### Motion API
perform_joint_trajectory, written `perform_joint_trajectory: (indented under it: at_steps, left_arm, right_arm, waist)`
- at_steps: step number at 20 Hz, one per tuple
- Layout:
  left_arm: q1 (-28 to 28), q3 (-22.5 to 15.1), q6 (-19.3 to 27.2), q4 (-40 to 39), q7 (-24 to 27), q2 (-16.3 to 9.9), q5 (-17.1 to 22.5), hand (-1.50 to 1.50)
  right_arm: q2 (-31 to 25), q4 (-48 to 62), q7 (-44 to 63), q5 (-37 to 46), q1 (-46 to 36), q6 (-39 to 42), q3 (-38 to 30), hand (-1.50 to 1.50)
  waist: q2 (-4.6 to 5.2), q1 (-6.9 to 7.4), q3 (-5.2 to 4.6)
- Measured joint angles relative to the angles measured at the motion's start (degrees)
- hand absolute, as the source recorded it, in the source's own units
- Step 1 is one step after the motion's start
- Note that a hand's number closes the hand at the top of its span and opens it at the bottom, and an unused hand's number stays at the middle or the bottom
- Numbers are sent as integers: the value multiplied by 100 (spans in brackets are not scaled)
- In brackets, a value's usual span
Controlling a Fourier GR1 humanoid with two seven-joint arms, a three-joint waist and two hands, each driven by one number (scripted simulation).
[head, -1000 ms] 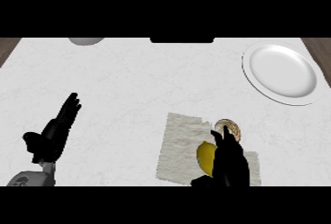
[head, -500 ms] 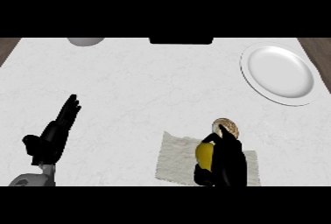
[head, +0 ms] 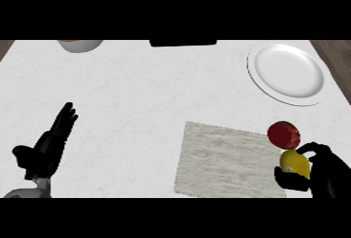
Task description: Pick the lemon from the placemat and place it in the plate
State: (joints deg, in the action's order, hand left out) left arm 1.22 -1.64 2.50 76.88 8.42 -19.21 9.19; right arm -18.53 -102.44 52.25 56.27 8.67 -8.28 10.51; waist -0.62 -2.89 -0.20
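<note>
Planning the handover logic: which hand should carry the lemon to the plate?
Right. The right hand already curls round the lemon, on the plate's side; the left hand rests open far left.

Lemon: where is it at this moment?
In the head view, the lemon sits low on the right, held in the right hand at the placemat's right edge, just below a red round object.

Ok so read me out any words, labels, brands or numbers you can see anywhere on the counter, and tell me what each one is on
None: nothing readable shows.
The plate, the placemat, the lemon in the right hand and the red round object beside it are all unmarked.
The dark object and the bowl at the far edge show no text.
</note>
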Motion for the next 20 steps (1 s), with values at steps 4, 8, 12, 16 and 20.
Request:
perform_joint_trajectory:
  at_steps: [4,8,12,16,20]
  left_arm:
    - [8,25,-33,-22,4,-9,-4,0]
    - [134,-7,2,-110,24,93,-102,0]
    - [139,-55,-19,-12,-45,157,-184,0]
    - [55,-54,-39,98,-61,188,-222,0]
    - [210,-15,-107,-126,-8,256,-288,0]
  right_arm:
    - [-825,16,-829,-931,432,-220,-1313,150]
    - [-1373,-262,-1555,-1701,954,-110,-2303,150]
    - [-1580,-666,-1702,-1898,1042,29,-2909,150]
    - [-1697,-1041,-1775,-1811,936,-27,-3328,150]
    - [-1787,-1181,-1769,-1769,553,119,-3566,150]
  waist:
    - [23,39,19]
    - [35,104,18]
    - [43,189,19]
    - [46,234,17]
    - [55,257,16]
